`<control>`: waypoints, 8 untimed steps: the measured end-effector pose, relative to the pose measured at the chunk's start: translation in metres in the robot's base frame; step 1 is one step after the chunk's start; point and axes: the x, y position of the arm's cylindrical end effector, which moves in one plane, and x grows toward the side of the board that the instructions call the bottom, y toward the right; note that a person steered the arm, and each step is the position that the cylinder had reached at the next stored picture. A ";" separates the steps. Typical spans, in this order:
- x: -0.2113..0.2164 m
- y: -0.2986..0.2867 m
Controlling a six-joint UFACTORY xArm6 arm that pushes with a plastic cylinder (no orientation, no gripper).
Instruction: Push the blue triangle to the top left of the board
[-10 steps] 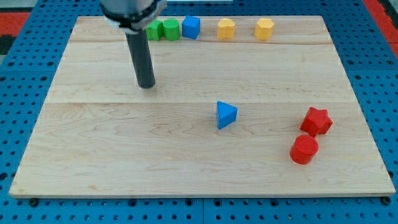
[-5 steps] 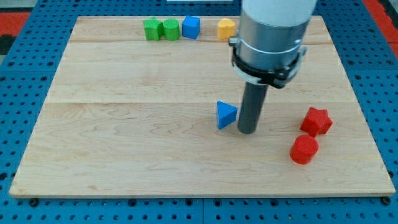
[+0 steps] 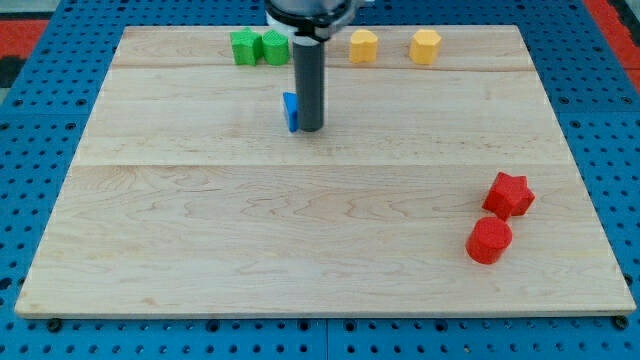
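The blue triangle (image 3: 291,111) lies on the wooden board (image 3: 320,250), in the upper middle, a little left of centre. My rod stands right against its right side and hides part of it. My tip (image 3: 311,129) rests on the board touching the triangle's right edge. The blue cube seen before at the top edge is hidden behind the rod.
Two green blocks (image 3: 258,46) sit side by side at the top edge, left of the rod. Two yellow blocks (image 3: 363,45) (image 3: 425,46) sit at the top edge to the right. A red star (image 3: 508,194) and a red cylinder (image 3: 489,240) sit at the lower right.
My tip went from the upper left to the triangle's right side, then pushed it up and to the left. The triangle moved from the board's centre to the upper middle.
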 end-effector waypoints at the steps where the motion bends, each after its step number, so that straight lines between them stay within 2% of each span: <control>1: -0.038 -0.006; 2: -0.070 -0.011; 4: -0.079 -0.085; 7: -0.031 -0.137; 8: -0.027 -0.168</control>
